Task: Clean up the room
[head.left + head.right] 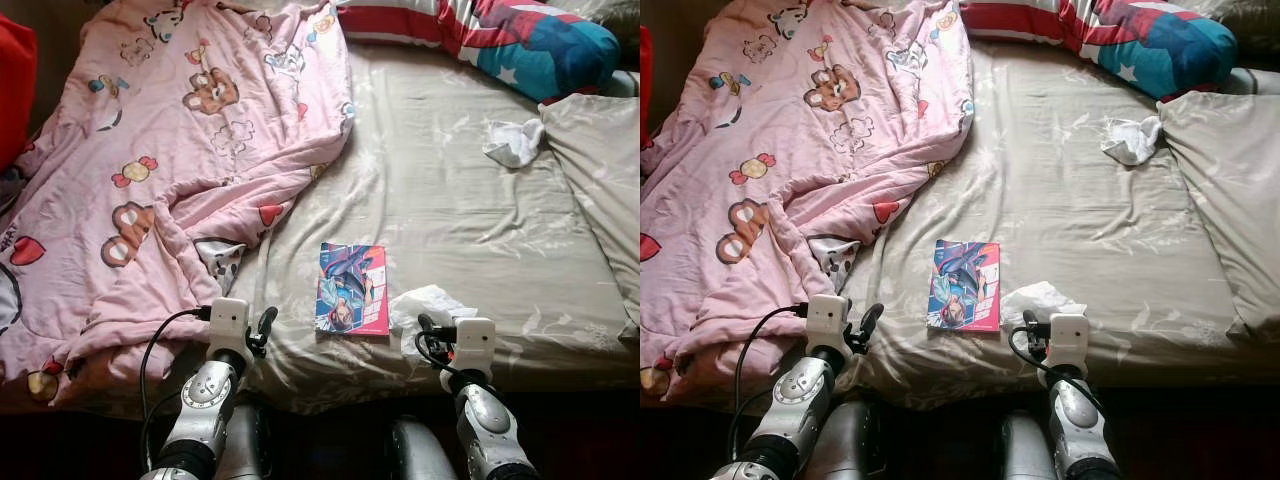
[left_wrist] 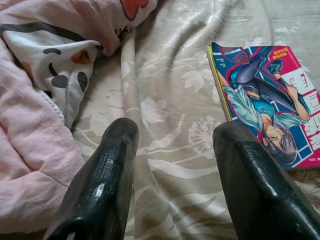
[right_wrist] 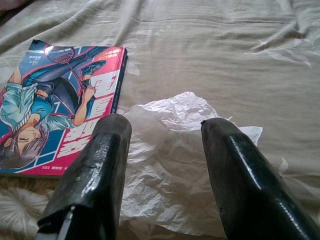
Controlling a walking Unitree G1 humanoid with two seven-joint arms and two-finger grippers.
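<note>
**Bed edge: both grippers low, jaws released**

Bed (image 1: 470,230) with beige floral sheet takes up most of the head views. Pink cartoon-print blanket (image 1: 170,170) heaped over the left half, its edge turned back near lower left centre. Striped red, white and blue pillow (image 1: 520,35) along the top right. Beige pillow (image 1: 605,170) at the right edge. Small white cloth (image 1: 513,142), bunched, just beside that pillow, upper right.

Comic book (image 1: 352,288), bright cover up, lies flat at lower centre of the frame, near the bed's front edge. Crumpled white tissue paper (image 1: 425,302) just to its right, close beside it.

Left gripper (image 1: 262,330) at lower left centre, over the sheet between blanket edge and book; jaws released, nothing between them. Right gripper (image 1: 428,335) at lower right centre, directly over the tissue paper; jaws released and straddling the paper in the right wrist view, contact cannot be told.
</note>
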